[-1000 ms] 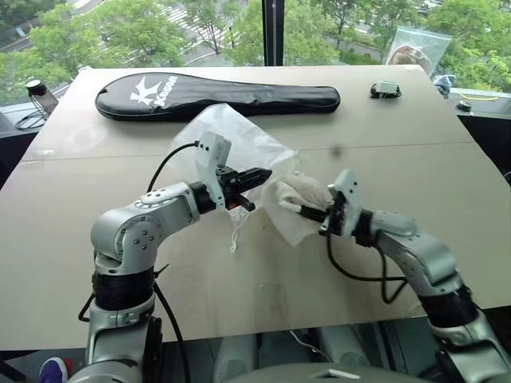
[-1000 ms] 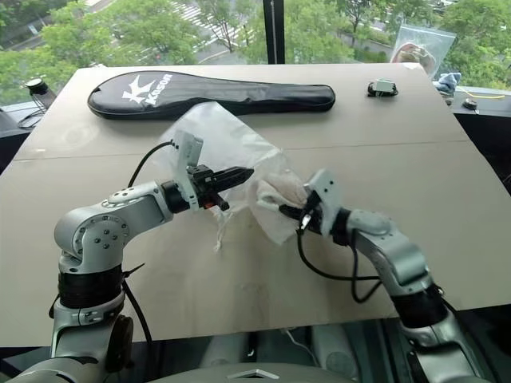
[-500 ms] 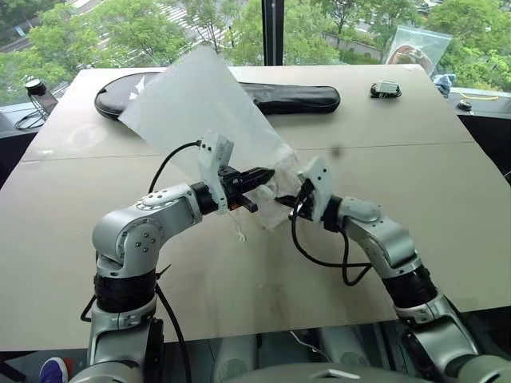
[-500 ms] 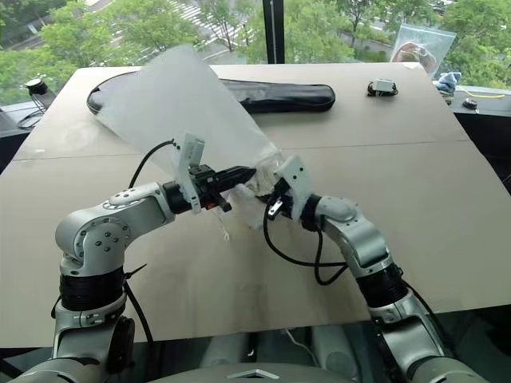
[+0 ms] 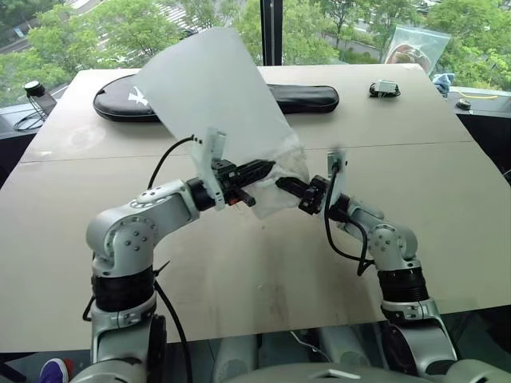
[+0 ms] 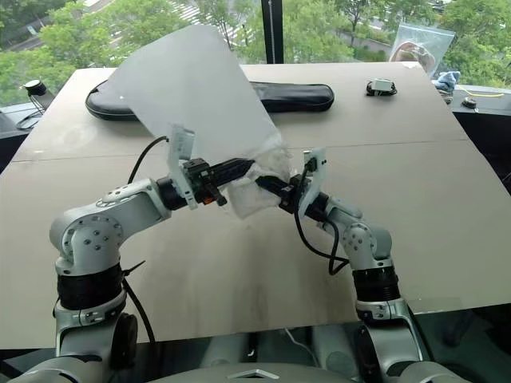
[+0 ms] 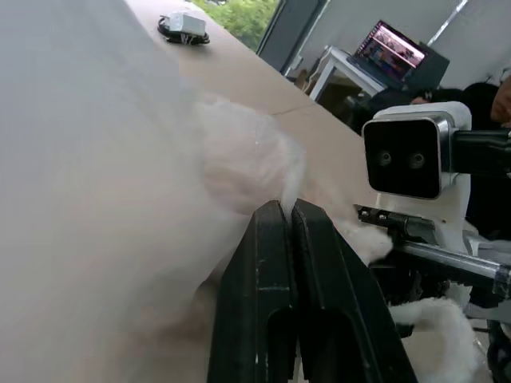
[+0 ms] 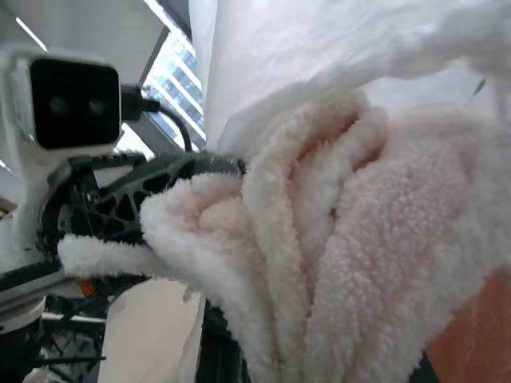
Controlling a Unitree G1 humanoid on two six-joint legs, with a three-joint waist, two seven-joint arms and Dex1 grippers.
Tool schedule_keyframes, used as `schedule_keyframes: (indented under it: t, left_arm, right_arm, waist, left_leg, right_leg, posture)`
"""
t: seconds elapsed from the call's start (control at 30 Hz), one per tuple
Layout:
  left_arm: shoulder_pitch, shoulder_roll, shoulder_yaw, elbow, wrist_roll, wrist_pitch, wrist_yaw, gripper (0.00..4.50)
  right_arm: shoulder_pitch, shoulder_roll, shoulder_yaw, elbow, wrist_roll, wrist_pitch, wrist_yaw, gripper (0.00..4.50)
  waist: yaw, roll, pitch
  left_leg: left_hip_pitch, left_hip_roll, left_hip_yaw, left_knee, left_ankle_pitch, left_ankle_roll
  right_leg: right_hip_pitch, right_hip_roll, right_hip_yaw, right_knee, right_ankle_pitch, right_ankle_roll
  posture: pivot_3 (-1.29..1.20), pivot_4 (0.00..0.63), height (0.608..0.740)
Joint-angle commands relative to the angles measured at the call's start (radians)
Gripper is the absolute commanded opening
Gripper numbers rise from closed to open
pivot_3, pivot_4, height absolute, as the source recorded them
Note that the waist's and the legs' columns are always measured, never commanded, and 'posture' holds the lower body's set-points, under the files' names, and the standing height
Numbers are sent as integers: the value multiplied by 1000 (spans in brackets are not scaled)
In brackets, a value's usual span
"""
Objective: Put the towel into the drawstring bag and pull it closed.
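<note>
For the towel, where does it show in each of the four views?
Left eye view: towel bunched in the mouth of the drawstring bag, between the two end effectors.
Right eye view: same spot, centre of picture.
Left wrist view: pale lump seen through the bag fabric, above the black fingers.
Right wrist view: fluffy folds close up.
Shared landmark: the left end effector beside it.

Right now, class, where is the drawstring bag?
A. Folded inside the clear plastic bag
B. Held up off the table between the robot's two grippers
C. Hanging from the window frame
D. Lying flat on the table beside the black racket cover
B: the drawstring bag stands raised above the table, its lower end pinched in the shut left gripper with the right gripper at its mouth.
</note>
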Motion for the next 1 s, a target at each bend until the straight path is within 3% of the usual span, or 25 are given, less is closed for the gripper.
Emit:
schedule_keyframes:
  t: [0.03,0.3,0.5,0.77,1.0]
  left_arm:
    - [23,8,58,-1,-118,66,29,0]
    - [-17,-43,20,-25,-303,98,92,0]
    - [-88,-77,-11,38,-301,53,124,0]
    - [-128,-65,-52,79,-262,27,94,0]
    - [-66,-36,-80,17,-325,74,90,0]
  right_arm:
    - [-36,29,-50,0,29,-37,-39,37]
    - [-71,61,-3,-1,-18,-68,-64,37]
    - [-27,-28,171,-58,-104,-80,66,37]
    - [-16,-72,206,-76,-116,-91,127,37]
    - [-95,-10,132,109,-235,-159,-73,37]
  waist:
    - [2,0,0]
    - [3,0,0]
    - [3,0,0]
    - [3,0,0]
    - [1,1,0]
  left_leg:
    - [0,0,0,0,0,0]
    - [-1,-1,0,1,0,0]
    - [0,-1,0,1,0,0]
    - [0,-1,0,0,0,0]
    - [0,-1,0,0,0,0]
  right_leg:
    - [0,0,0,0,0,0]
    - [0,-1,0,0,0,0]
    - [0,0,0,0,0,0]
    - [0,0,0,0,0,0]
    - [0,0,0,0,0,0]
  posture:
    - [0,150,740]
    - [0,150,740]
    - [0,150,740]
    - [0,150,740]
    - [0,150,740]
